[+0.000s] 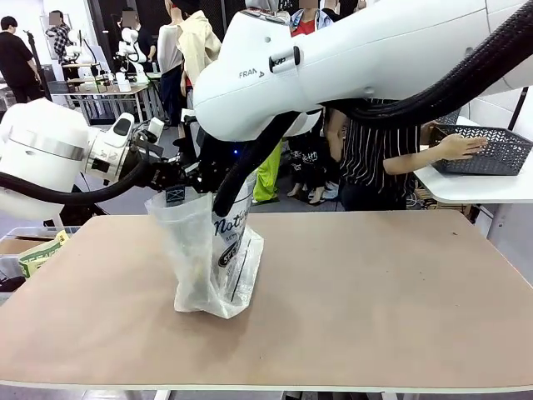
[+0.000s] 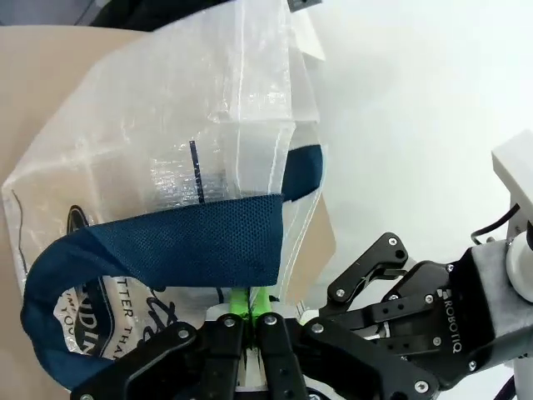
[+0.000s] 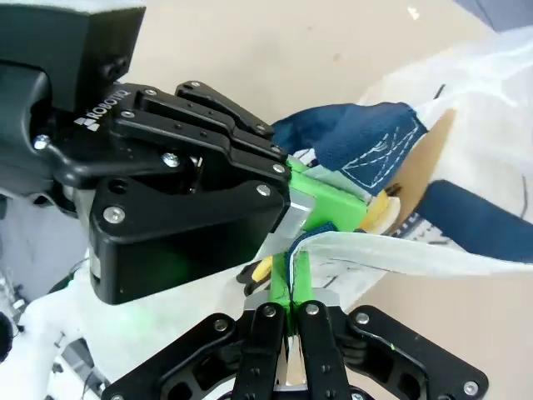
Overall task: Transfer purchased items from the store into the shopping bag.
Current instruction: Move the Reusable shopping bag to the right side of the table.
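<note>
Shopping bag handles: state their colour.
Dark navy, on the shopping bag's strap handle; clearest in the left wrist view.

I see a bare tan table (image 1: pixel 375 292), a white side table (image 1: pixel 466 185) beyond, and a bin (image 1: pixel 21 250) at left.

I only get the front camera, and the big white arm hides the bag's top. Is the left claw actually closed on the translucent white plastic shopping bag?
Observer: Yes. In the left wrist view, the left claw is shut on the translucent white plastic shopping bag, at its navy strap handle.
Operator: And the right claw?
Observer: In the right wrist view, the right claw is shut on the bag's whitish rim, close beside the left claw.
Operator: Anything inside?
Observer: Something yellow shows at the bag's mouth, but I cannot tell what it is.
</note>
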Robot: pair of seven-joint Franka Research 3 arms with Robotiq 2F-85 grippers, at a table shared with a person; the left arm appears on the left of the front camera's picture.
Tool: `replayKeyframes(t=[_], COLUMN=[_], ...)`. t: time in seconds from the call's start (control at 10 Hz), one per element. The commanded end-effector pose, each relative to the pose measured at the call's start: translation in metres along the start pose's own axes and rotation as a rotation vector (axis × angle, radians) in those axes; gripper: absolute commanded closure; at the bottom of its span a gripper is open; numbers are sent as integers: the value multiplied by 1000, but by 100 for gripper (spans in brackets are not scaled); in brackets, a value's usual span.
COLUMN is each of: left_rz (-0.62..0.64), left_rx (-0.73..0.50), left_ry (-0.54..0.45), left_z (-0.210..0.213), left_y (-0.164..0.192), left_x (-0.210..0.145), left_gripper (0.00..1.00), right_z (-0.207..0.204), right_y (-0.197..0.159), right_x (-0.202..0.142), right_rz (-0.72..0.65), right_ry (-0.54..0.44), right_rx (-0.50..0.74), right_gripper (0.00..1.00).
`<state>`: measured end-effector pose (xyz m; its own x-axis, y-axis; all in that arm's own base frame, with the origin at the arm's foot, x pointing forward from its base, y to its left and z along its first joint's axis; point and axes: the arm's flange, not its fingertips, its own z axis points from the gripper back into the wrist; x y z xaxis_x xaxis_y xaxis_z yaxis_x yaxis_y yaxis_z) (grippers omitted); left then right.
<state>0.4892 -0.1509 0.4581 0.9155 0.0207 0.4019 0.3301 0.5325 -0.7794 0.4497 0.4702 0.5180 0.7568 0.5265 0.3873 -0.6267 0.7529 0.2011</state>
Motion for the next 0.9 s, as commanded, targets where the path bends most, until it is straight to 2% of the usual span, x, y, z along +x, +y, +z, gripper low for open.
replayKeyframes(t=[0.0, 0.1, 0.4, 0.6, 0.8], left_rz=[-27, -27, -32, -51, -55], left_rx=[-76, -97, -167, -184, -197], left_ry=[-1, -2, 43, 95, 107], left_z=[-1, 1, 1, -2, -7], left_y=[-5, -5, -1, 1, -1], left_x=[-5, -6, -2, 1, 5], left_gripper=[70, 55, 55, 55, 55], right_z=[-3, -4, -2, -2, -5], right_y=[2, 2, 1, 1, 3], right_x=[12, 12, 13, 13, 20], right_rz=[9, -9, 2, 11, 24], right_ry=[4, -1, -42, -42, -40], right_rx=[21, 10, 39, 50, 69], right_gripper=[100, 100, 100, 100, 100])
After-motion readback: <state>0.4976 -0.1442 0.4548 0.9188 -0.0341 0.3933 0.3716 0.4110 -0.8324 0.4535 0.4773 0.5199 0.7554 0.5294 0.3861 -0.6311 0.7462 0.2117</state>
